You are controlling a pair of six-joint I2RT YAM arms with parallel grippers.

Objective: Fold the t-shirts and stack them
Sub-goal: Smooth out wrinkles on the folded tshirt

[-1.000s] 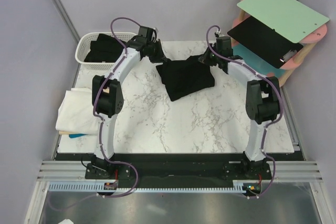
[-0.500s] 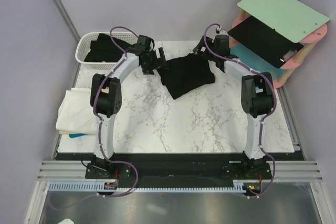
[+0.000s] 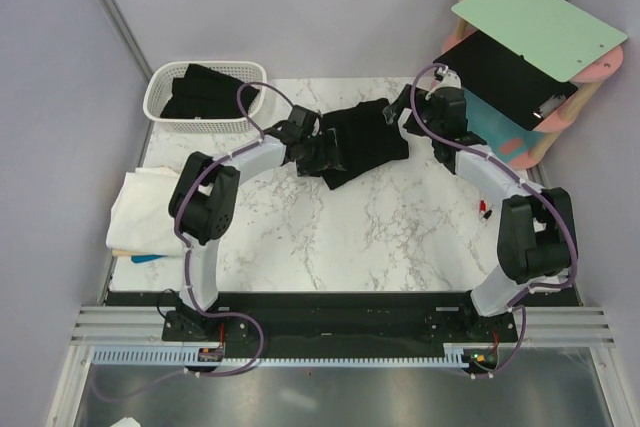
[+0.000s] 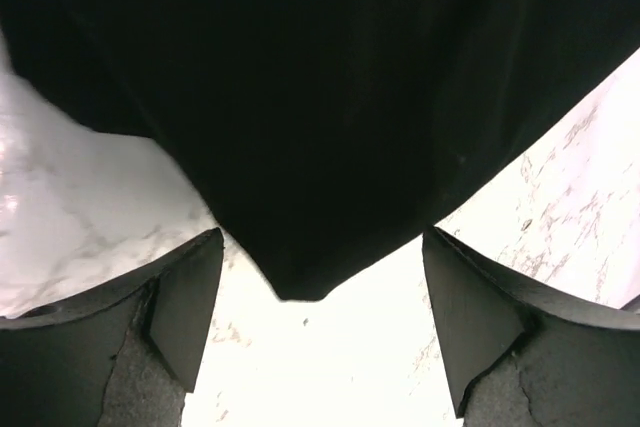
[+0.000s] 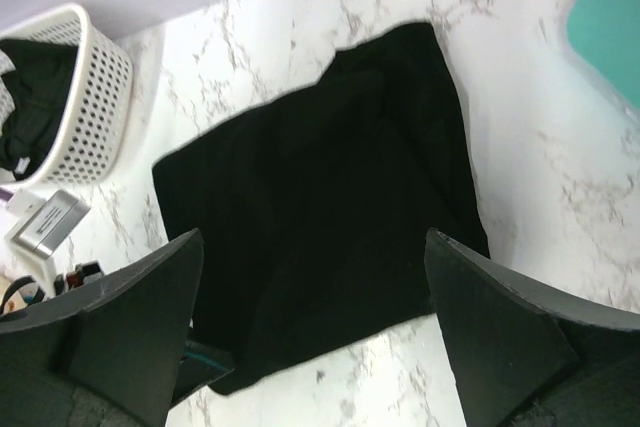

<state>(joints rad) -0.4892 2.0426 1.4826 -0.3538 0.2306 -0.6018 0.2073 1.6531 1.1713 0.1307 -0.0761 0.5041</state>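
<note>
- Big change in the last second: the left arm has left the far edge of the counter (image 3: 400,237), where both arms were working close together at the top of the black t-shirt (image 3: 360,142).
- The left arm has dropped low and swung inward. The left tool (image 3: 316,150) now sits at the shirt's left edge, near the middle of the overhead view.
- The right arm has thrown its elbow out toward the right of the frame. The right tool (image 3: 398,115) now hangs by the shirt's upper right corner.
- The shirt has settled into a rumpled dark slab in the upper middle of the counter, spread about as wide as a second ago.
- We read this as a let-go after laying the shirt down, with the next grasp being lined up. The folding of this shirt looks well along.
- In the left wrist view, the left tool (image 4: 320,242) is spread wide, with its fingers (image 4: 185,307) at lower left and lower right. A pointed corner of the black t-shirt (image 4: 300,147) reaches down between them, and white marble shows on both sides of it, so nothing is pinched.
- In the right wrist view, the right tool (image 5: 315,242) is also spread wide and empty. It looks down from above on the black t-shirt (image 5: 330,197) in mid-frame and touches nothing.
- Elsewhere, more black shirts (image 3: 205,92) wait in the basket (image 3: 160,99) at upper left, and the pale shirts (image 3: 145,207) lie piled at the counter's left edge.
</note>
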